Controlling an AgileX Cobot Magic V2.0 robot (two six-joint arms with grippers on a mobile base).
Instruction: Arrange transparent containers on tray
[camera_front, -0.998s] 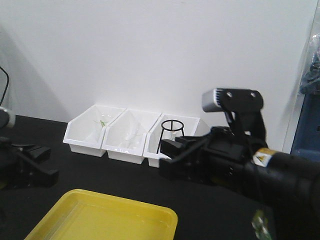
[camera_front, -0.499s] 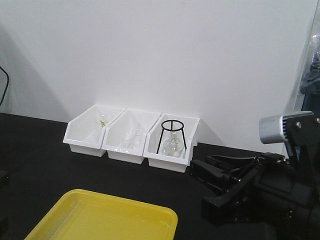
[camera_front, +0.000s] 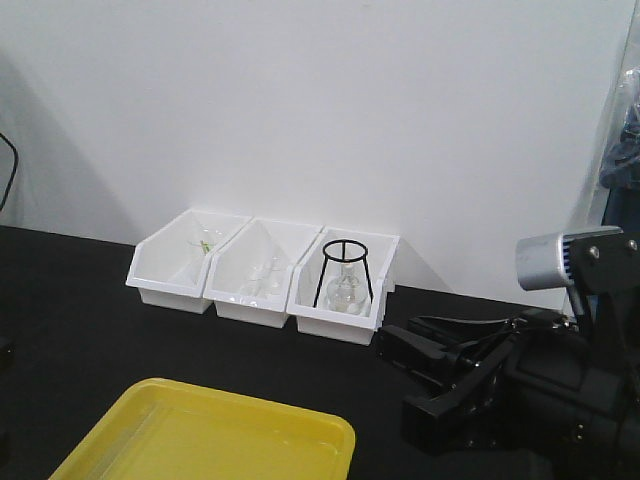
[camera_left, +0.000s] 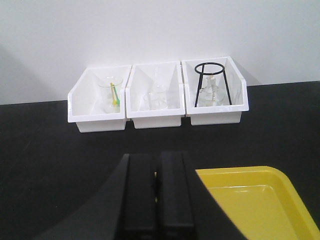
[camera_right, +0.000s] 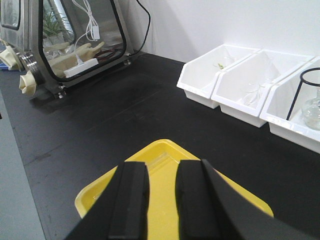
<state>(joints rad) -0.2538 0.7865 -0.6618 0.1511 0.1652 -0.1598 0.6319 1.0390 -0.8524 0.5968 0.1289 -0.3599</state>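
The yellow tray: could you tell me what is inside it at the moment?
The yellow tray shows only bare plastic where visible; no glassware lies in it. The left gripper and right gripper cover parts of it, and its near end is out of frame.

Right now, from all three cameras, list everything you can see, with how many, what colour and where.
tray: one, bright yellow, front of the black table, nothing visible in it.
bins: three, white, in a row against the wall.
beaker: one, clear, left bin, with a yellow-green stick.
glassware: clear, middle bin, count unclear.
ring stand: one, black wire, right bin, over a clear flask.
glove box: one, far left.
left gripper: black, shut.
right gripper: black, slightly open, empty.
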